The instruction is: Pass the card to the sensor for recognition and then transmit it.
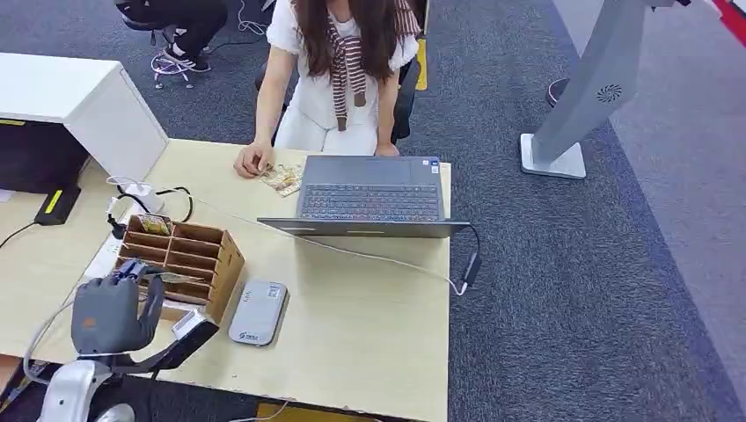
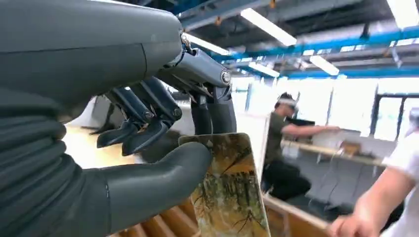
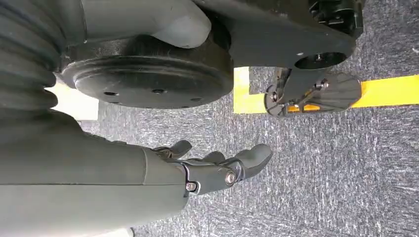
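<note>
My left hand hovers at the table's near left corner, right beside the wooden card box. In the left wrist view this hand pinches a card with a picture of trees between thumb and fingers, above the box's slots. The grey card sensor lies flat on the table just to the right of the box, apart from the hand. My right hand hangs over the carpet with its fingers loosely spread and holds nothing.
An open laptop stands at the table's far right, its cable running to the right edge. A person sits at the far side, one hand on loose cards. A white cabinet stands at the left, a grey stand at the right.
</note>
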Tool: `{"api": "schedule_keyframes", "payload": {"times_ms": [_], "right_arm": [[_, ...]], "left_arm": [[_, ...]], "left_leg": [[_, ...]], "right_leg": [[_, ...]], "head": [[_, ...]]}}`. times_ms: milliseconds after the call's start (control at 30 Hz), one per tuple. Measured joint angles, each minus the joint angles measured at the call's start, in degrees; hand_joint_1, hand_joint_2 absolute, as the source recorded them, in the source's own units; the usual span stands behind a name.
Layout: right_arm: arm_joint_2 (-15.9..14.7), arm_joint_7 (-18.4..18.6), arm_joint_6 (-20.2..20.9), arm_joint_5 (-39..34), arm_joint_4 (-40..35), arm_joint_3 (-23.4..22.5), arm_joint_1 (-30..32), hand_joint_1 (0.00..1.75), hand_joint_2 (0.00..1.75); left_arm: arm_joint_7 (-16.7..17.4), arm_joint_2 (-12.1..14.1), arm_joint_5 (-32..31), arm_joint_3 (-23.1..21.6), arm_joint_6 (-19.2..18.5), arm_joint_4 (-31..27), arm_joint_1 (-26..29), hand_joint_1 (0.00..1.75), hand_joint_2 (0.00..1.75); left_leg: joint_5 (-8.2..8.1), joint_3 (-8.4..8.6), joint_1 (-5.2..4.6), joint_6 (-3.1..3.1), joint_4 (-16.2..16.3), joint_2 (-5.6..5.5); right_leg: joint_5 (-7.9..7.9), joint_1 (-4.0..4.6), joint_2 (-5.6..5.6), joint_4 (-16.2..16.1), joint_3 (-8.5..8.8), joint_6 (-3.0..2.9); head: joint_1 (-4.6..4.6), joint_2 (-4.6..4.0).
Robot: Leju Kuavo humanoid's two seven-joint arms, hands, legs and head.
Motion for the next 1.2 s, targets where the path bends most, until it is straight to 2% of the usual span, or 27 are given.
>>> {"api": "schedule_keyframes", "payload": {"times_ms": [233, 300, 367, 467, 567, 700, 833, 967, 1033, 1200], "right_arm": [[0.00, -0.22, 0.15, 0.46, 0.00, -0.28, 0.02, 0.00, 1.75], [0.00, 0.02, 0.43, 1.48, 0.00, -0.28, -0.01, 0.00, 1.75], [-0.04, 0.37, 1.11, 2.44, 0.00, -0.24, -0.16, 0.00, 1.75], [-0.26, 0.52, 2.01, 3.59, -0.02, 0.22, -0.34, 0.00, 1.75], [-0.46, 0.59, 2.82, 4.96, -0.02, 0.88, -0.43, 0.00, 1.75], [-0.79, 0.87, 3.43, 6.10, -0.02, 1.77, -0.66, 0.00, 1.75], [-0.92, 0.87, 3.45, 6.19, -0.02, 2.29, -0.67, 0.00, 1.75], [-0.96, 0.87, 3.54, 6.19, -0.02, 2.45, -0.68, 0.00, 1.75], [-1.01, 1.07, 3.85, 6.36, -0.02, 2.60, -0.73, 0.00, 1.75], [-1.33, 1.92, 4.39, 7.41, -0.02, 3.13, -1.04, 0.00, 1.75]], "left_arm": [[-1.86, 0.68, 2.73, 0.00, 3.35, -4.32, -0.56, 1.75, 1.75], [-1.90, 1.03, 2.99, 0.00, 3.28, -4.13, -3.18, 1.75, 1.75], [-1.82, 1.48, 2.30, 0.00, 3.19, -2.29, -7.98, 1.75, 1.75], [-1.84, 2.08, 0.54, 0.00, 4.18, 3.60, -16.72, 1.75, 1.75], [-1.77, 2.34, -2.39, 0.00, 7.22, 11.21, -25.48, 1.75, 1.75], [-1.73, 2.91, -5.09, -0.02, 9.18, 23.09, -35.97, 1.75, 1.75], [-1.84, 3.04, -5.22, -0.24, 9.84, 29.24, -40.18, 1.75, 1.75], [-1.79, 3.04, -5.71, -0.57, 9.86, 31.98, -41.58, 1.75, 1.75], [-0.70, 3.02, -7.94, -0.85, 9.49, 34.02, -43.28, 1.75, 1.75], [2.38, 2.78, -15.35, -3.35, 9.49, 44.76, -51.57, 1.75, 1.75]], "left_leg": [[0.01, 0.02, 0.00, 0.00, 0.00, -0.01], [0.04, 0.02, 0.00, -0.04, 0.01, -0.04], [0.10, 0.03, 0.00, -0.05, 0.01, -0.15], [0.24, 0.02, 0.00, -0.12, 0.01, -0.18], [0.33, 0.01, 0.01, -0.12, 0.02, -0.16], [0.37, 0.00, 0.01, -0.11, 0.02, -0.01], [0.36, -0.02, 0.00, -0.11, 0.02, 0.08], [0.35, -0.07, 0.00, -0.11, 0.02, 0.08], [0.35, -0.12, 0.01, -0.11, 0.02, 0.06], [0.41, -0.12, 0.01, -0.13, 0.02, 0.08]], "right_leg": [[0.00, 0.00, -0.03, -0.01, -0.03, 0.00], [0.00, 0.00, -0.04, -0.01, -0.10, 0.00], [0.02, 0.00, -0.13, -0.01, -0.06, -0.01], [0.20, 0.01, -0.13, 0.01, 0.00, -0.11], [0.28, 0.01, -0.10, 0.02, -0.05, -0.09], [0.36, 0.00, 0.04, 0.03, -0.05, -0.10], [0.37, 0.00, 0.15, 0.03, -0.12, -0.09], [0.36, 0.00, 0.15, 0.02, -0.22, -0.10], [0.36, 0.01, 0.13, 0.02, -0.28, -0.10], [0.44, 0.01, 0.14, 0.03, -0.25, -0.12]], "head": [[0.02, 0.00], [0.00, 0.00], [0.02, 0.00], [0.02, 0.00], [0.02, 0.00], [0.02, 0.00], [0.02, 0.00], [0.00, 0.00], [0.02, 0.00], [0.04, 0.00]]}}
